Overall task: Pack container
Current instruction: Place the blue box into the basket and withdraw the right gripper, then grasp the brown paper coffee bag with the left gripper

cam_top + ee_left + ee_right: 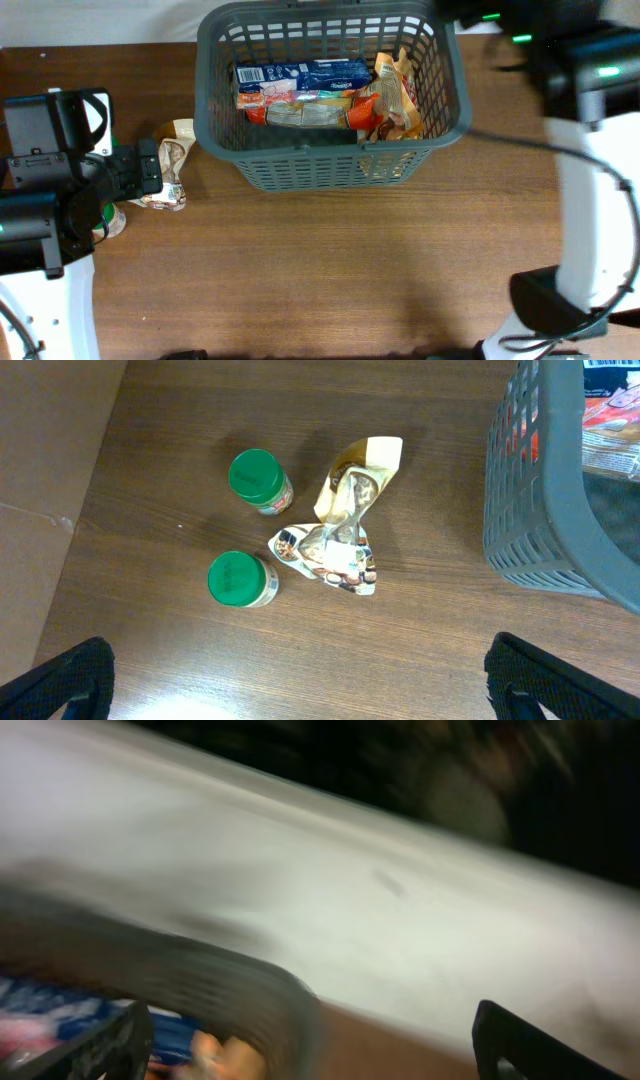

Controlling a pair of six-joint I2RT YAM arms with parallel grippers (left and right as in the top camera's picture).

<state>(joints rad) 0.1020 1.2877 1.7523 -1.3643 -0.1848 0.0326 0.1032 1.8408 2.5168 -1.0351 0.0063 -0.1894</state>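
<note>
The brown wooden tabletop (pixel 320 270) lies bare at the near edge between the two arm bases. At the left side, the left end effector (pixel 300 655) hangs above a small group of groceries with its fingers spread wide and nothing between them. Beneath it lies a crumpled foil pouch (pixel 340 530), twisted at its middle, flat on the wood. Just beside the pouch stand two upright jars with green lids, one nearer (pixel 240 578) and one farther (pixel 258 480), apart from each other and from the pouch.

To the right of the pouch and farther back, the container (pixel 320 168), a dark grey lattice basket, stands upright at the far middle of the tabletop. Inside it a blue packet (pixel 300 73) lies along the far wall, a pale wrapped pack (pixel 300 112) in front of it, and orange snack bags (pixel 390 100) lean in the right end.

Farthest off, the right end effector (pixel 310 1040) is at the basket's far right corner. Its wrist view is badly blurred, yet the fingers show wide apart and empty above the rim.
</note>
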